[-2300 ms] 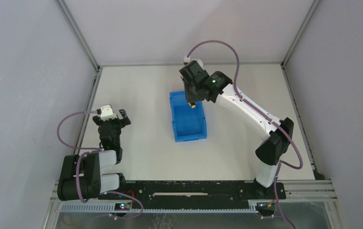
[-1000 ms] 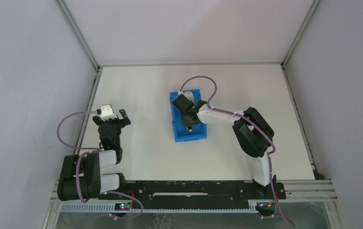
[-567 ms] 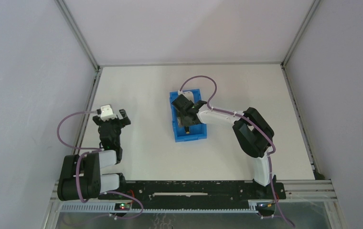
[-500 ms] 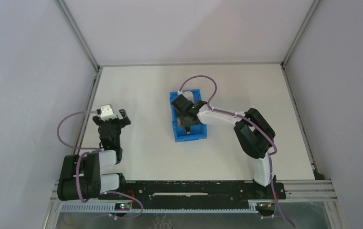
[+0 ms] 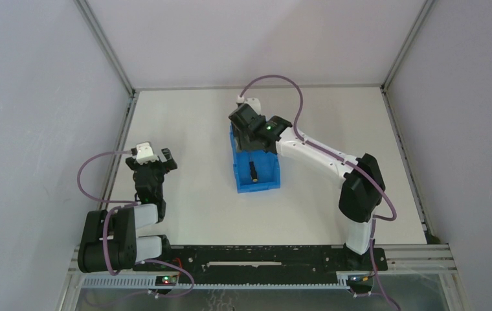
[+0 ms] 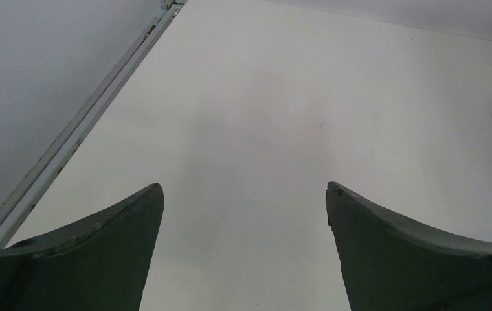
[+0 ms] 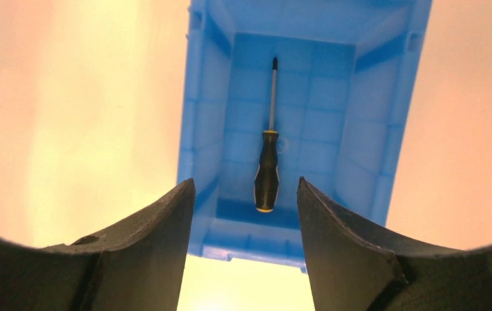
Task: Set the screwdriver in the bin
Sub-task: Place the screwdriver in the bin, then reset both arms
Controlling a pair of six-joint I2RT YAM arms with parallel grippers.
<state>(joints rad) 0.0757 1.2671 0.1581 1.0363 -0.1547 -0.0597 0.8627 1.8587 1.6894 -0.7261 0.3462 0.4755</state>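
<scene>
The blue bin [image 5: 266, 186] [image 7: 199, 123] stands mid-table. The screwdriver [image 5: 253, 171] [image 7: 268, 170], black handle with yellow trim and a thin dark shaft, lies flat on the bin's floor, free of any grip. My right gripper [image 5: 251, 144] [image 7: 246, 183] hangs above the bin's far end, open, with nothing between its fingers. Over bare table at the left, my left gripper [image 5: 164, 157] [image 6: 244, 188] is open and empty.
White table top [image 5: 198, 116] with metal frame rails along its left edge [image 5: 123, 129] [image 6: 94, 110] and right edge [image 5: 402, 149]. Grey walls close in the sides and back. The purple cable [image 5: 276, 81] loops above the right wrist.
My right gripper opened and let go of the screwdriver, which now lies in the bin. The right arm then lifted and drew back toward the bin's far end. The left arm stayed still.
</scene>
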